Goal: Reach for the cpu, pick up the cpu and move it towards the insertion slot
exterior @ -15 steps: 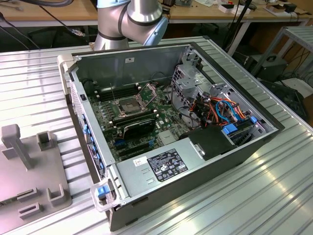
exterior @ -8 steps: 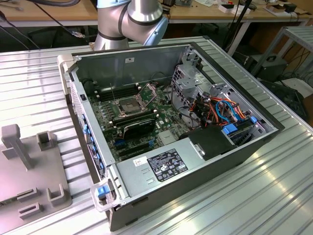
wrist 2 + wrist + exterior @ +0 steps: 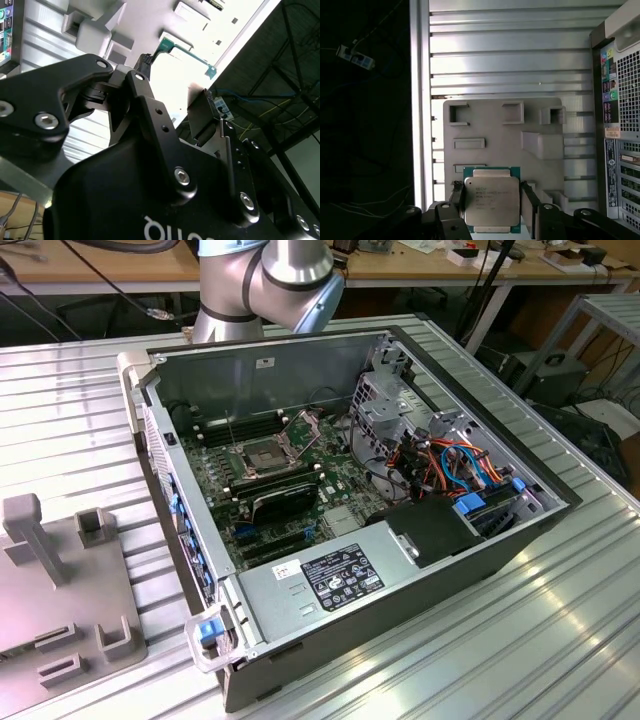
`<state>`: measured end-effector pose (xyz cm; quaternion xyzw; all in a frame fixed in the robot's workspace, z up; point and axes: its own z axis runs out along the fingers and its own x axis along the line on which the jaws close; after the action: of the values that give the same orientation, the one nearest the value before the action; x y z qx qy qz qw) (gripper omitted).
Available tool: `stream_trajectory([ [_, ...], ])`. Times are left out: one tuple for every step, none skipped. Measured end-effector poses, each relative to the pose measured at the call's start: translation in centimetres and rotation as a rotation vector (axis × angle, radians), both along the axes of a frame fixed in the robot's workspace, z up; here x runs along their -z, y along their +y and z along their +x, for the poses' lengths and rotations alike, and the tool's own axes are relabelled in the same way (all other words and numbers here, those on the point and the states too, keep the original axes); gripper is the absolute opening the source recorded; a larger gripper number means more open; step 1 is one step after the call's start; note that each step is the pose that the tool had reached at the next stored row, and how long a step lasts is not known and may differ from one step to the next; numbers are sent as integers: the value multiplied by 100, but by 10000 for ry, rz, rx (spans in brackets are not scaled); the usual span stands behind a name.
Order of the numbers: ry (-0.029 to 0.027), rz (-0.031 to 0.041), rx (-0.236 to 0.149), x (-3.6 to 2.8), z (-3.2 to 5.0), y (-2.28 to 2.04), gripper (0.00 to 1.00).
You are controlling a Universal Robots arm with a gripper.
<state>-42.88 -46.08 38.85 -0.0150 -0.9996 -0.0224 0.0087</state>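
cpu (image 3: 491, 202) between gripper (image 3: 491, 205) fingers (gripped)

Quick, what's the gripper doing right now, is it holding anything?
Gripper: shut on the cpu, held between its fingers above the grey plastic block, as the first wrist view shows.

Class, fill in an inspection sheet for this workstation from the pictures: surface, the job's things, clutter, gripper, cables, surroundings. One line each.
Surface: ribbed aluminium table carrying the open grey computer case.
Job's things: small square silvery-tan cpu between the gripper's fingers, above the grey plastic fixture plate; square metal-framed insertion slot on the motherboard, frame raised.
Clutter: grey fixture blocks at the exterior view's left.
Gripper: black gripper shut on the cpu.
Cables: orange and blue leads inside the case.
Surroundings: wooden benches behind.
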Motion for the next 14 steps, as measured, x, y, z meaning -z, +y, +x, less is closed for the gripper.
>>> stream_trajectory([
  [0, 0, 0, 0, 8, 0, 55],
  [0, 1, 0, 1, 17, 0, 55],
  [0, 1, 0, 0, 25, 0, 55],
  [0, 1, 0, 0, 35, 0, 55],
  [0, 1, 1, 1, 44, 1, 55],
  [-1, 2, 0, 1, 55, 0, 55],
  [0, 1, 0, 0, 65, 0, 55],
  [-1, 2, 0, 1, 77, 0, 55],
  [0, 1, 0, 1, 86, 0, 55],
  [-1, 2, 1, 1, 97, 0, 55],
  [0, 0, 1, 0, 109, 0, 55],
  [0, 1, 0, 0, 121, 0, 55],
  [0, 1, 0, 0, 135, 0, 55],
  [0, 1, 1, 0, 146, 0, 55],
])
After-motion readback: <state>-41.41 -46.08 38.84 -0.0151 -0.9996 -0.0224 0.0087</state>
